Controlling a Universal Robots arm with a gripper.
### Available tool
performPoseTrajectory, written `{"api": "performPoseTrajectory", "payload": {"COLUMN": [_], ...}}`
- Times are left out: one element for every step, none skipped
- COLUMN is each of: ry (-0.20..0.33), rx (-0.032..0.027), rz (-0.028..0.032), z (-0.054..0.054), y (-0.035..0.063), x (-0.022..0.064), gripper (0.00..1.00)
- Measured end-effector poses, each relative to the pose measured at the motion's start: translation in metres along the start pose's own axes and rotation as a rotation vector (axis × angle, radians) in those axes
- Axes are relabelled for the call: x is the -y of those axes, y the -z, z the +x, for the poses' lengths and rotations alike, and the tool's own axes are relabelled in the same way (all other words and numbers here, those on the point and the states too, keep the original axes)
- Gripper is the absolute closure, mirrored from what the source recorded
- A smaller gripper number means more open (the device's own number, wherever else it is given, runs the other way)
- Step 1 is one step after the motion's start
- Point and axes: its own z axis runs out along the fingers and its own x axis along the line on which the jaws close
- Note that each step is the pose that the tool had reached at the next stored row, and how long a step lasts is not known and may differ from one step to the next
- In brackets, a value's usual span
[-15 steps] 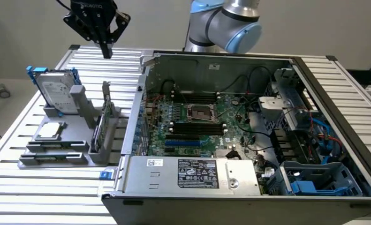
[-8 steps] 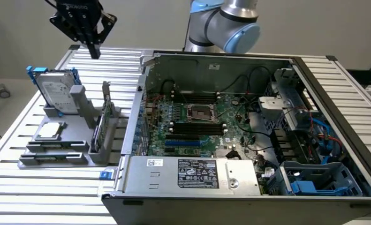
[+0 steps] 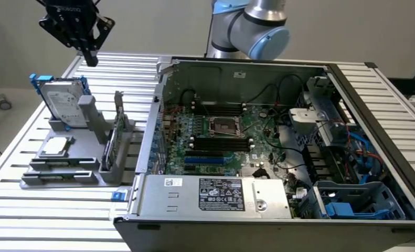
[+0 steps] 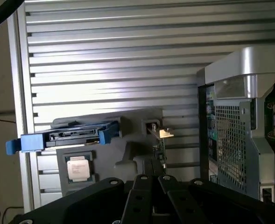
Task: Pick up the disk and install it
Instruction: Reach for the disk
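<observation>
The disk [image 3: 63,102] is a silver hard drive with a white label and blue rails, standing on edge in the grey holder [image 3: 71,170] at the exterior view's left. In the wrist view the disk [image 4: 74,135] shows edge-on, its blue rails sticking out at both ends. My gripper [image 3: 89,59] hangs high above the slatted table, above and slightly behind the disk, well apart from it. Its black fingers [image 4: 146,179] are shut together with nothing between them.
The same holder carries a small square chip [image 3: 56,147] and a thin green card [image 3: 113,139] standing on edge. An open computer case [image 3: 263,136] takes up the exterior view's right, with a blue drive bay [image 3: 354,202] at its near corner. The arm's base [image 3: 253,29] stands behind the case.
</observation>
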Motion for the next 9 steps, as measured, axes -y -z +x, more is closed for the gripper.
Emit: {"api": "performPoseTrajectory", "payload": {"ry": [0.001, 0.001, 0.001, 0.001, 0.001, 0.001, 0.001, 0.001, 0.001], "rx": [-0.0012, -0.002, -0.0025, -0.0026, -0.0027, -0.0026, -0.0025, -0.0024, -0.0023], "rz": [0.0019, 0.0035, 0.0049, 0.0065, 0.0082, 0.0095, 0.0107, 0.0117, 0.0128], "z": [0.003, 0.007, 0.01, 0.014, 0.018, 0.022, 0.027, 0.031, 0.035], "y": [-0.0002, -0.0004, -0.0005, -0.0007, -0.0008, -0.0009, -0.0011, -0.0012, -0.0014], "x": [-0.0004, -0.001, -0.0019, -0.0031, -0.0047, -0.0064, -0.0082, -0.0101, -0.0119], "gripper": [0.89, 0.89, 0.89, 0.89, 0.89, 0.89, 0.89, 0.89, 0.89]}}
